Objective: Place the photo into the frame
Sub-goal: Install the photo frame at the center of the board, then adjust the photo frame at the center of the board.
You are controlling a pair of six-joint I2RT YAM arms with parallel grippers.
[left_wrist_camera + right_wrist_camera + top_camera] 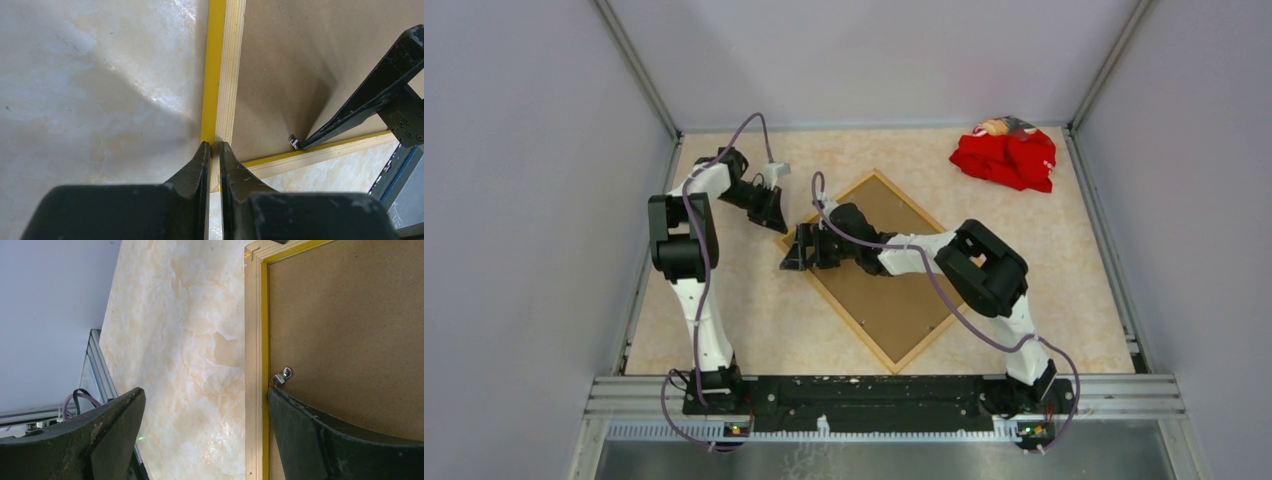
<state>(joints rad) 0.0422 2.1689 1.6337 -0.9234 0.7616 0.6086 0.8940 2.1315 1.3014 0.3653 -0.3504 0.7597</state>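
Note:
The frame point(844, 316) lies face down on the table, set diagonally, pale wood back up with a yellow strip along its edge. A brown backing board point(894, 300) fills it. The photo is not visible in any view. My left gripper point(776, 222) is shut on the frame's rail point(225, 75) near its left corner, and the wood shows between the fingers point(213, 145). My right gripper point(792, 250) is open and straddles the other rail at that corner. One finger point(300, 430) rests on the board point(350, 315), right beside a small metal clip point(282, 375).
A crumpled red cloth point(1009, 155) lies at the back right of the table. Grey walls close in the left, right and back sides. The right arm reaches across the board. The clip also shows in the left wrist view point(294, 141).

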